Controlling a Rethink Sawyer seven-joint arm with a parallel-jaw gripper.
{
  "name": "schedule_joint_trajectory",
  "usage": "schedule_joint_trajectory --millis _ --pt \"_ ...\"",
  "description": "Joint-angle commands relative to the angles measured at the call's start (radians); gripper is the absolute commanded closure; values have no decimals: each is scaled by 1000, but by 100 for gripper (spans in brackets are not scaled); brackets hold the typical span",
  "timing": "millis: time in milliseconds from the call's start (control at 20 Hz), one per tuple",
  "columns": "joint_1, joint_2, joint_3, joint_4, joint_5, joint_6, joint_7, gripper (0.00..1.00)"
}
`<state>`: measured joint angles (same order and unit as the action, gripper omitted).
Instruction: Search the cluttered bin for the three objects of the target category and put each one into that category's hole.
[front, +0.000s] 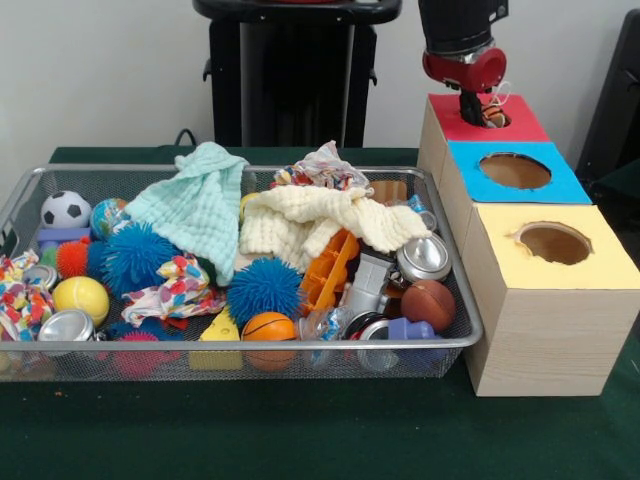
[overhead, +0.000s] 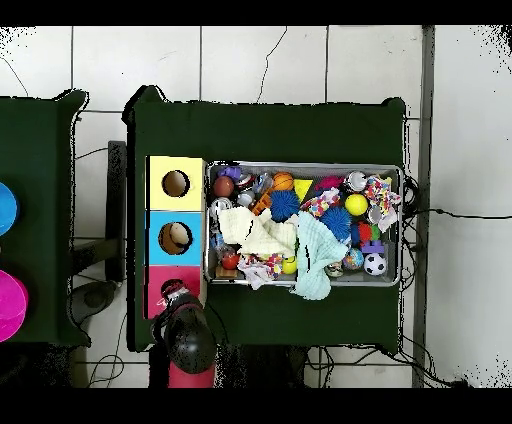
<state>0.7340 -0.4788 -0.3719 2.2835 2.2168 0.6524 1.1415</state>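
Fingers: dark, lowered into the red hole with something orange and striped between them, apparently the tiger; whether they pinch it or stand spread cannot be told.

Wood box, at one end of the green surface: three holes in a row, red, blue, yellow. Blue hole shows a pale shape inside from overhead, not identifiable.

Wire basket, just beside the box: mint cloth, cream cloth, blue spiky balls, soccer ball, yellow ball, basketballs, cans, orange plastic toy. No other plush is visible among the clutter.

Arm: descends vertically over the box's red end, red wrist just above the hole; upper part cut off by the top edge.
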Motion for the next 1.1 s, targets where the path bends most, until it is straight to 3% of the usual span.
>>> schedule_joint_trajectory --millis 50,400,650,800,1000,1100 --pt "-111 -85 -19 -54 -257 -37 133 100" --pt "-179 -163 -70 -63 -431 -52 179 100" --pt "-209 -188 -67 -71 -452 -68 162 100" --pt "-243 -215 -75 -69 -541 -58 215 100" --pt "-290 -217 -71 -74 -573 -66 189 100" --pt "-330 -216 -79 -86 -628 -64 187 100"
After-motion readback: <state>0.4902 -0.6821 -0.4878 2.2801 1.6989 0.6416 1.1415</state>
